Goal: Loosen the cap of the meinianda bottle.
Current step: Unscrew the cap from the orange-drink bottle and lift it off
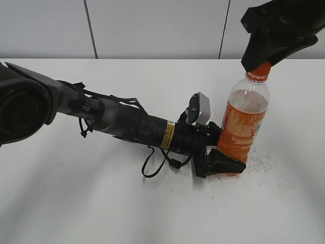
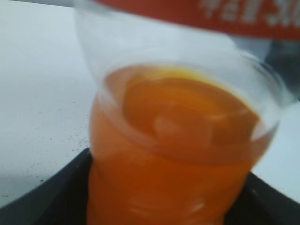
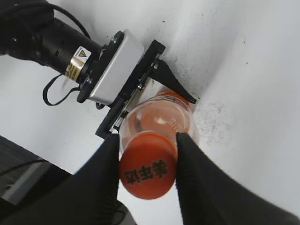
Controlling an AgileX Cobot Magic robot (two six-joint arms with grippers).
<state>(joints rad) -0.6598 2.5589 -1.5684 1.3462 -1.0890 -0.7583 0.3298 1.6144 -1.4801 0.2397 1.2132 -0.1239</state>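
Both fingers closed | left fingers (image 1: 223, 163) grip meinianda bottle (image 1: 242, 122) base | right fingers (image 3: 146, 154) pinch cap (image 3: 148, 171) | bottle upright, cap up

Exterior view slanting down across table (image 1: 76, 203), wrist views close, all sharing the meinianda bottle (image 1: 244, 122).

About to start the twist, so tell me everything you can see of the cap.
The cap is a small round orange plastic screw cap with dark characters printed on top. It sits on the neck of the upright meinianda bottle. The right gripper has its black jaws on opposite sides of it. Whether it has loosened cannot be told.
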